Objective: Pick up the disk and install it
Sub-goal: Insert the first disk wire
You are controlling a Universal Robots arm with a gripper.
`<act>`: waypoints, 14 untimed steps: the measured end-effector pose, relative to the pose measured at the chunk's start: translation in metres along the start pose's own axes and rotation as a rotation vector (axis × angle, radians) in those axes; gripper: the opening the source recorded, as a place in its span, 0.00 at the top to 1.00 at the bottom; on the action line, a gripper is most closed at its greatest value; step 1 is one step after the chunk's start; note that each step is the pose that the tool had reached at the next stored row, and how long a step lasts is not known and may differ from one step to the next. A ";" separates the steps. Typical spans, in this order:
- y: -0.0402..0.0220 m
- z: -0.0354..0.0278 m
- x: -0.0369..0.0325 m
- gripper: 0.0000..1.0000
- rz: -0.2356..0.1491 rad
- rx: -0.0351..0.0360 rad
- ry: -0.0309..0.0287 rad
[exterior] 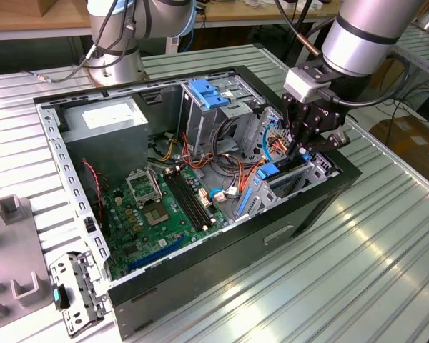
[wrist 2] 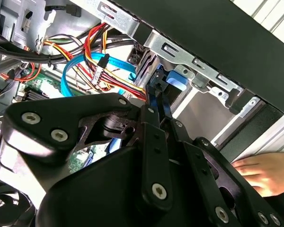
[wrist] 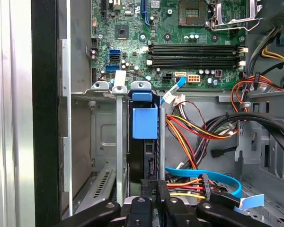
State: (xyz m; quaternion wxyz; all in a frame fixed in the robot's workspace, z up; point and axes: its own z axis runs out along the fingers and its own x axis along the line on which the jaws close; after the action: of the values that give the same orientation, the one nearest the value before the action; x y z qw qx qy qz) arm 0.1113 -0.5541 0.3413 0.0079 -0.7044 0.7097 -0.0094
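Green motherboard (exterior: 164, 207) sits at the exterior view's left in my open case (exterior: 222, 264); further right, my gripper (exterior: 304, 151) is pinched narrow on the disk (wrist: 144, 137), standing on edge in the front bay.

My exterior view looks down from high and to one side onto the open black desktop computer case (exterior: 222, 279) lying on the ribbed metal table (exterior: 386, 243), far enough back to take in the whole case and the silver arm segment (exterior: 368, 32).

The first wrist view rides close above the black gripper linkage (wrist: 154, 210), facing along the upright metal drive bay (wrist: 119, 142) toward the green motherboard (wrist: 180, 33).

The second wrist view sits behind the black gripper body (wrist 2: 132, 170), very near, facing the case's black side wall (wrist 2: 213, 42) (a hand (wrist 2: 260, 172) rests there).

Both wrist views share the blue flat data cable (wrist 2: 92, 64) (wrist: 206, 176) and the orange-yellow wire bundle (wrist 2: 97, 40) (wrist: 191, 135); the exterior view sees that corner from afar.
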 end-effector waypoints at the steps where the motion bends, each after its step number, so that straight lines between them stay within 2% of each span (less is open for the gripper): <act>1: 0.0000 0.0000 0.0000 0.83 0.000 0.0000 0.0000; 5: 0.0000 0.0001 0.0000 0.82 0.000 0.0000 0.0001; 6: 0.0000 -0.0001 -0.0001 0.76 0.000 0.0000 0.0001; 8: -0.0001 -0.0020 -0.0002 0.76 0.000 0.0001 -0.0001; 12: -0.0003 -0.0099 -0.0005 0.76 0.000 0.0000 0.0001; 14: -0.0003 -0.0102 -0.0005 0.76 0.000 0.0000 -0.0001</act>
State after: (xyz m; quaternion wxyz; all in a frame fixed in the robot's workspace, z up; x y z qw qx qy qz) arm 0.1113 -0.5536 0.3515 0.0079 -0.7044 0.7097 -0.0094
